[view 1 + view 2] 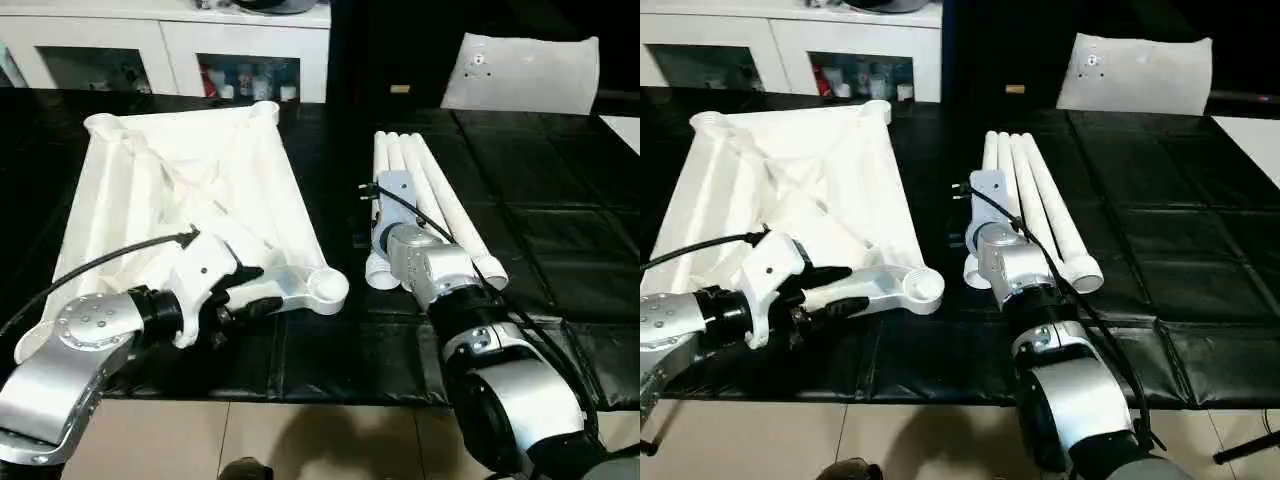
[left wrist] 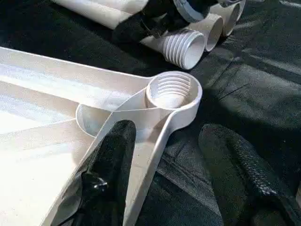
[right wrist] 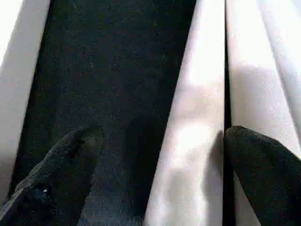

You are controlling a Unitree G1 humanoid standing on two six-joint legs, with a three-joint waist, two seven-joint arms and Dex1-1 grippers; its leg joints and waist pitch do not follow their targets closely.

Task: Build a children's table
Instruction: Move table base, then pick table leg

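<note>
Your black quilted table (image 1: 560, 250) carries the white plastic tabletop (image 1: 190, 180) on the left, ribbed underside up. Its near right corner ends in a round threaded socket (image 2: 173, 89). Right of it lie four smooth tapered legs (image 1: 440, 210) side by side, ridged ends near. Your left claw (image 2: 174, 155) stands open astride the top's rim. Your right claw (image 3: 160, 146) gapes wide over a leg.
</note>
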